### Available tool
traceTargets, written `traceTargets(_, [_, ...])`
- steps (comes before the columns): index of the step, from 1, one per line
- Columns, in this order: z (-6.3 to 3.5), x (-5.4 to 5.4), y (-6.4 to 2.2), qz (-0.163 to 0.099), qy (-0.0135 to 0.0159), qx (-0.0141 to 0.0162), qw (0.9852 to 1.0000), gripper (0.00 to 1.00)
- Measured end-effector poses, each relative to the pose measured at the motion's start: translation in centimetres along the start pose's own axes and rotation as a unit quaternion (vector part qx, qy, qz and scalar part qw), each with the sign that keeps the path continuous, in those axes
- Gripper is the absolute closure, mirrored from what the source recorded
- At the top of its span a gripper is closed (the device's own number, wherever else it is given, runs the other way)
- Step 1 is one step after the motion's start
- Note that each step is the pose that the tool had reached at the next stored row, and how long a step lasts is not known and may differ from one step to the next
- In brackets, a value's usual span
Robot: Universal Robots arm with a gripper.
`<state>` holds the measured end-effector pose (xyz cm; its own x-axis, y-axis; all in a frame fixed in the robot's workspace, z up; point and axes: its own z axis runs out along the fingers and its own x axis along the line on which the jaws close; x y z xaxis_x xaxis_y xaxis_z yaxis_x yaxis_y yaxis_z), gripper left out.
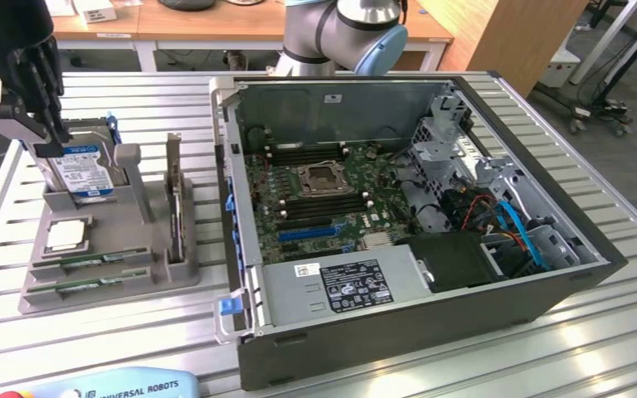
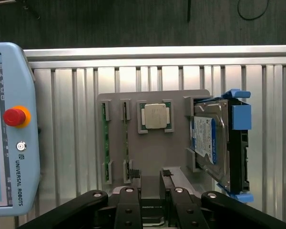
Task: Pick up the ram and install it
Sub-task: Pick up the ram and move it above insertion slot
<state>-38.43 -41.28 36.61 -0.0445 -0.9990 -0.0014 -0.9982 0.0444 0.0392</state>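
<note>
Exterior view: the hand (image 1: 42, 116) hangs above the tray (image 1: 180, 269) on the counter (image 1: 595, 332), beside the open computer case (image 1: 407, 323). The ram (image 1: 89, 260) lies in its tray slot, not yet picked up. Wrist view: the fingers (image 2: 132, 175) stand apart, holding nothing. Installation is not yet started.

Bright, even light; glare on table (image 1: 600, 327)

Ribbed bare-metal table (image 1: 617, 332); matt grey plastic holder (image 2: 157, 152); shiny metal hard drive (image 2: 212, 143); glossy green ram (image 2: 105, 140); dull painted-steel computer case (image 1: 407, 340)
</note>
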Motion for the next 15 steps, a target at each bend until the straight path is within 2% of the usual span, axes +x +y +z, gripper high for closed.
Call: traceTargets(15, [0.02,0.48,0.14,0.0,-0.0001,0.0001,1.0,0.71])
